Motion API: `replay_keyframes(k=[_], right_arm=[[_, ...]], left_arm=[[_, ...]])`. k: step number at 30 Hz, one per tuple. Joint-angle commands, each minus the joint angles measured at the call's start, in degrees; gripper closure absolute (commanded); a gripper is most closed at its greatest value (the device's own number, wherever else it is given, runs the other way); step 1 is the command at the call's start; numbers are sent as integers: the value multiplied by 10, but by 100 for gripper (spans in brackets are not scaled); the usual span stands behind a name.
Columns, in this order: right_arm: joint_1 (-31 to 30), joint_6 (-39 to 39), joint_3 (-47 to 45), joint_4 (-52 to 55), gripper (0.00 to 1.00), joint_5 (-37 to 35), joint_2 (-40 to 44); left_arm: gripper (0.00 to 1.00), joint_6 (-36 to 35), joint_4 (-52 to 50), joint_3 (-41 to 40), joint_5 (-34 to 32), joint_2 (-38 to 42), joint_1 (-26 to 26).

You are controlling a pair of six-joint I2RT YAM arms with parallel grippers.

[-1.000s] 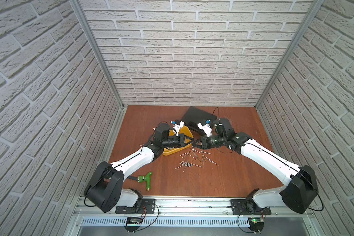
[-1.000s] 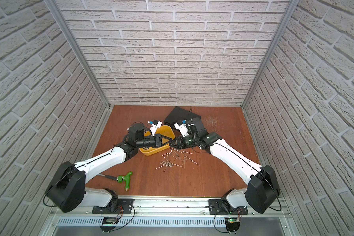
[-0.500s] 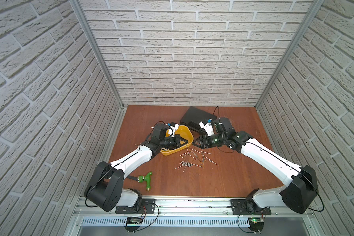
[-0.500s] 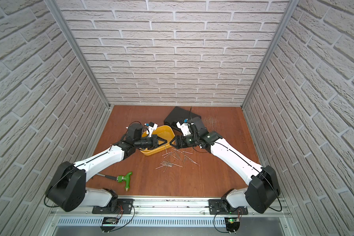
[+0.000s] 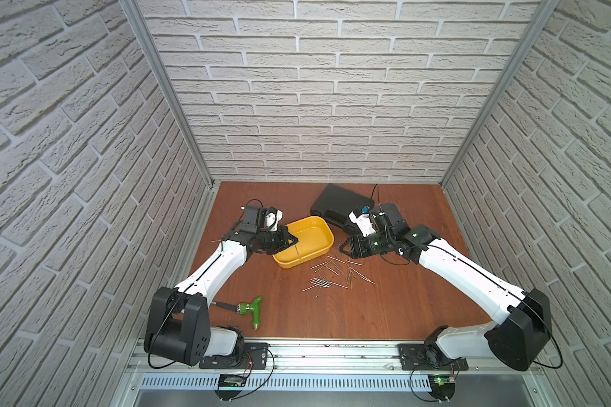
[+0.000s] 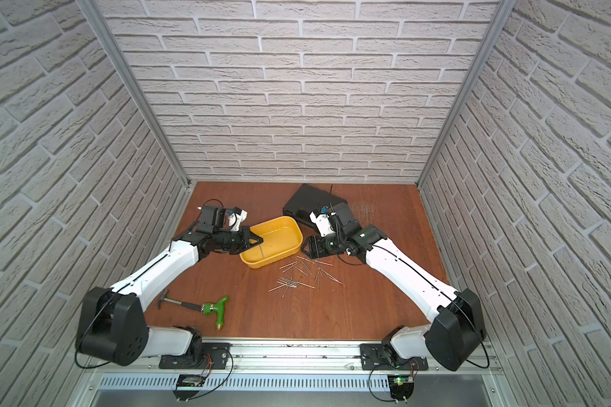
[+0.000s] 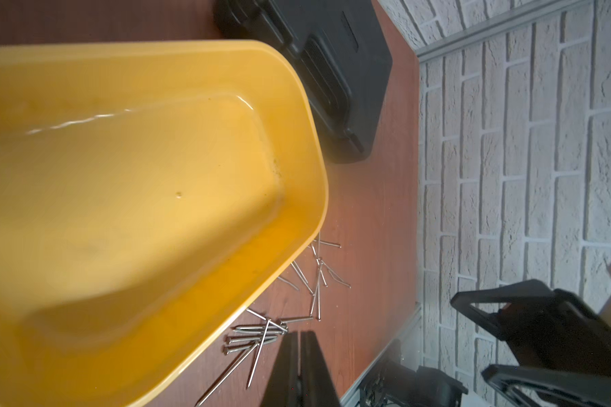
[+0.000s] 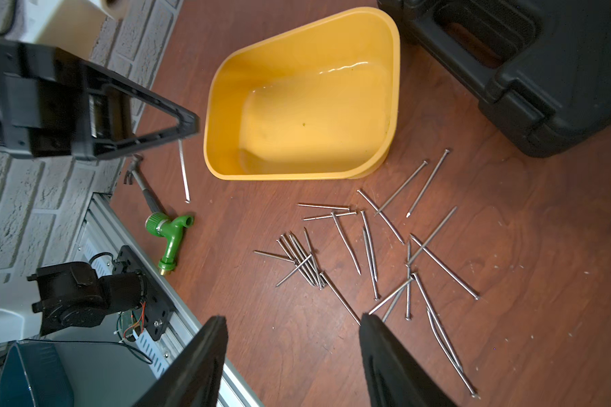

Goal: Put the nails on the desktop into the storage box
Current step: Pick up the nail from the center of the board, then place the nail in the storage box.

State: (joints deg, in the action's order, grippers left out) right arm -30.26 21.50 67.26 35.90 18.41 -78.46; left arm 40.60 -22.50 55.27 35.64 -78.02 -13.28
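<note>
A green-handled hammer [image 5: 251,308] lies at the counter's [image 5: 403,310] front left. The left hand [image 5: 294,242], pressed together, pinches one nail [image 5: 298,251] that hangs over the storage box's [image 5: 311,256] near-left corner; the box's floor shows bare. Loose nails [image 5: 320,282] lie scattered just in front of its right end, beside the spread right hand [image 5: 342,247]. Behind sits a black case [image 5: 336,204]. The counter's right side lies open.

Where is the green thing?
In both top views the green-handled tool lies near the desktop's front edge beside the left arm's base, away from the nails.
</note>
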Motion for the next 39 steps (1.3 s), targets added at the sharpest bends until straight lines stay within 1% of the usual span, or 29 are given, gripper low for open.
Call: replay_keyframes(k=[1,7,10,13,17,24,34,39], right_arm=[[-2,-18,-10,0,35,-14,8],[-24,-31,-12,3,36,-22,-14],[-37,-35,-16,5,36,-34,-20],[-50,-40,-21,6,36,-44,-23],[-65,-48,-25,16,36,-66,-24],[-78,-51,-45,20,36,-85,-16],[-83,-54,-48,31,36,-99,-18],[-84,-61,-53,41,36,-111,-9]], left_arm=[[100,-67,-118,40,-25,18,31],[100,-124,-223,94,-56,2,99],[100,-153,-270,127,-76,-23,117],[100,-175,-303,162,-106,-51,122],[100,-189,-316,189,-126,-90,122],[100,-193,-299,210,-127,-144,115],[100,-162,-269,272,-139,-226,53],[100,-145,-243,278,-138,-263,39]])
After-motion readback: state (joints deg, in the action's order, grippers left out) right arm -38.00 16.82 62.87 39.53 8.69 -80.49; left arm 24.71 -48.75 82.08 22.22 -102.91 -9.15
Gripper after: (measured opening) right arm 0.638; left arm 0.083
